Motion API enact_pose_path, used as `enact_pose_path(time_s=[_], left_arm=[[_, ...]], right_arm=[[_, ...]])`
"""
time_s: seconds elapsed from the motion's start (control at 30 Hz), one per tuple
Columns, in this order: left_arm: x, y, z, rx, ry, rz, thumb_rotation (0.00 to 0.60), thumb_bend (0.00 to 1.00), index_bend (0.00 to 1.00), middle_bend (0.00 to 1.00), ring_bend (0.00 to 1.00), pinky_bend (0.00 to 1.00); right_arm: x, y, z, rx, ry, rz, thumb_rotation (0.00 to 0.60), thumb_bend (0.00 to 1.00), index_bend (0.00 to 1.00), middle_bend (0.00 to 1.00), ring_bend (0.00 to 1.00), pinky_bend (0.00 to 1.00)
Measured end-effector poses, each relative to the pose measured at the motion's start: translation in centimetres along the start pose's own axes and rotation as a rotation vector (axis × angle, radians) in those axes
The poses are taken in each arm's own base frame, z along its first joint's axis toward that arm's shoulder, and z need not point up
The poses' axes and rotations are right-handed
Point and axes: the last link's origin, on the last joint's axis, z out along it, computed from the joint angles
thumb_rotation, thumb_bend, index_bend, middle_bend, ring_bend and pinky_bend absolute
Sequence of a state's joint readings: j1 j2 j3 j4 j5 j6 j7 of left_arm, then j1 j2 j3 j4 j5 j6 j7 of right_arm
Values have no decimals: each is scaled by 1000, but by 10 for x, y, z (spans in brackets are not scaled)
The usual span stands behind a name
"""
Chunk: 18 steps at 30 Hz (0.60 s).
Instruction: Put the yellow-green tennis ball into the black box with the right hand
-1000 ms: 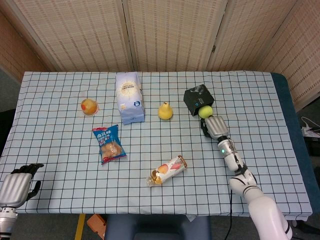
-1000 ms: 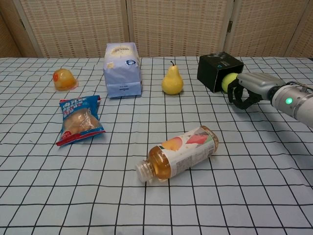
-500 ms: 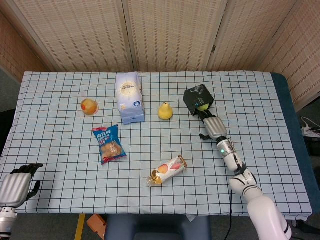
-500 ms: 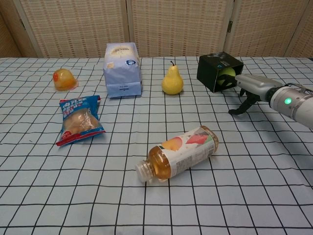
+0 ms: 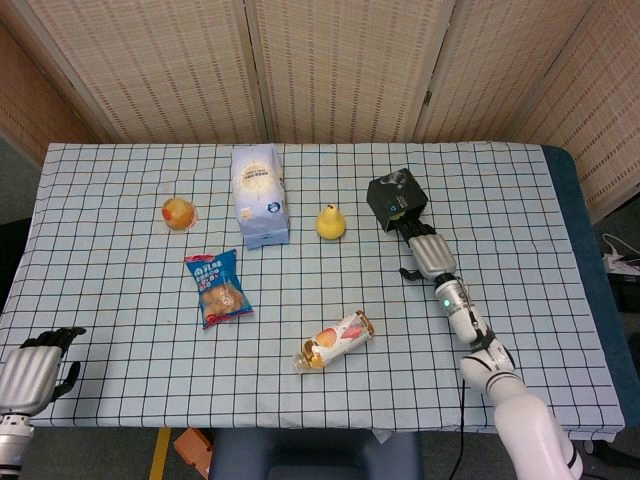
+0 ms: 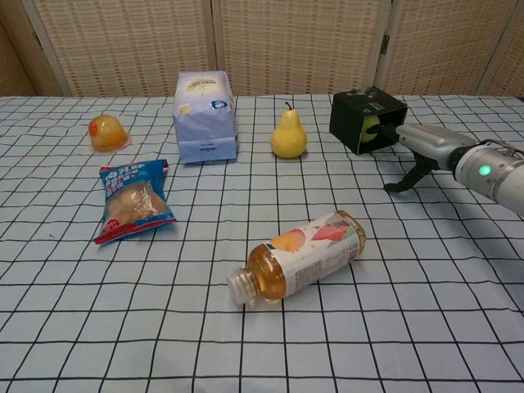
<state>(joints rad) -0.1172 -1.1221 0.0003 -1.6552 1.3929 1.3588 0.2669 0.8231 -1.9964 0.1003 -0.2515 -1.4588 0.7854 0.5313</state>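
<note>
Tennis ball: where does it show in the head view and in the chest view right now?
Head view: the tennis ball cannot be made out; only the black box shows, right of centre, with the right hand at its mouth.
Chest view: the tennis ball sits inside the black box, upper right.
Shared landmark: the yellow pear, just left of the box.
</note>
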Motion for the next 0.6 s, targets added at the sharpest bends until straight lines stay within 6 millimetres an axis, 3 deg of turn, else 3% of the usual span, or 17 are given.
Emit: enact_pose_path(time_s=[0.27, 0.43, 0.47, 0.6], left_arm=[[1, 1, -1, -6, -1, -9, 600, 452, 277, 303, 271, 379], [2, 1, -2, -13, 0, -17, 600, 452, 277, 304, 275, 379], [2, 1, -2, -14, 1, -19, 600, 452, 277, 304, 277, 379], [3, 2, -3, -20, 4, -26, 600, 453, 277, 308, 284, 379]], right_arm=[[9, 10, -8, 13, 34, -34, 600, 130, 22, 10, 0, 133], [14, 19, -26, 26, 83, -85, 600, 132, 391, 226, 80, 180], [14, 20, -30, 27, 89, -94, 600, 132, 417, 250, 100, 192], [14, 20, -56, 24, 99, -123, 600, 132, 352, 257, 108, 196]])
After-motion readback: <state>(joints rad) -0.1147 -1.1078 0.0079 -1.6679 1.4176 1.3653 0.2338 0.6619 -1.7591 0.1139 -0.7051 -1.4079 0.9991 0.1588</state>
